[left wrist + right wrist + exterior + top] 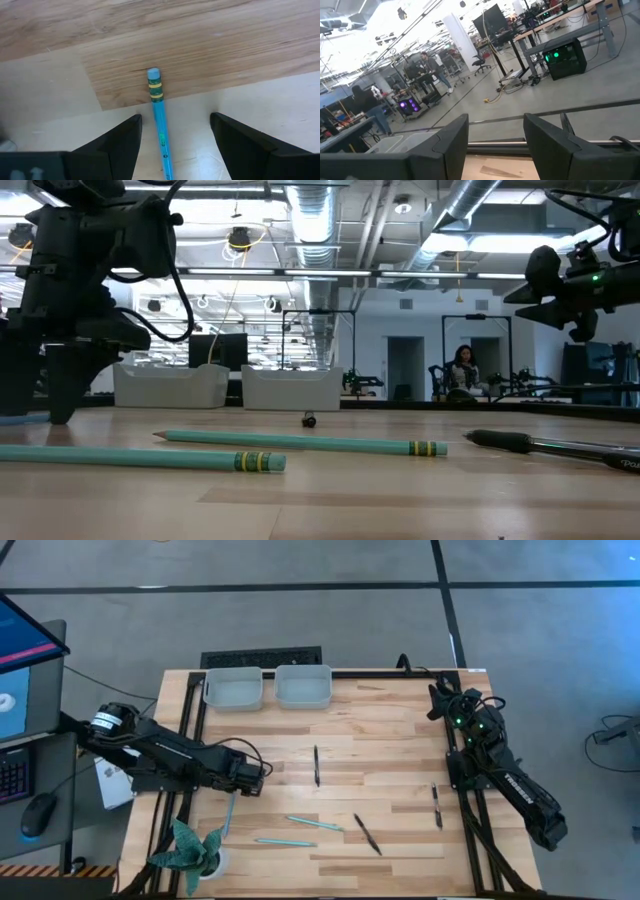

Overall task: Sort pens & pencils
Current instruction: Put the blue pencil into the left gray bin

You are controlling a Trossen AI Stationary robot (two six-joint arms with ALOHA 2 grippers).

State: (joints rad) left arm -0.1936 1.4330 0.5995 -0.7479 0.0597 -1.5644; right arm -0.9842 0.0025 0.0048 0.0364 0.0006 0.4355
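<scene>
Three teal pencils lie flat on the wooden table (400, 740): one (228, 815) at my left gripper, two more (313, 824) (270, 840) toward the near edge. Three black pens (316, 765) (366, 834) (436, 806) lie farther right. My left gripper (175, 137) points down, open. Its fingers (117, 145) stand on either side of the first pencil (161, 120) without touching it, and the eraser end (154, 74) shows beyond them. My right gripper (495, 135) waits open at the table's far right corner (445, 700), pointing level.
Two grey trays (233, 688) (303, 686) stand side by side at the far edge. A teal spiky potted plant (190, 850) stands at the near left corner, close to the left arm. A person sits in the room behind the table (465, 370).
</scene>
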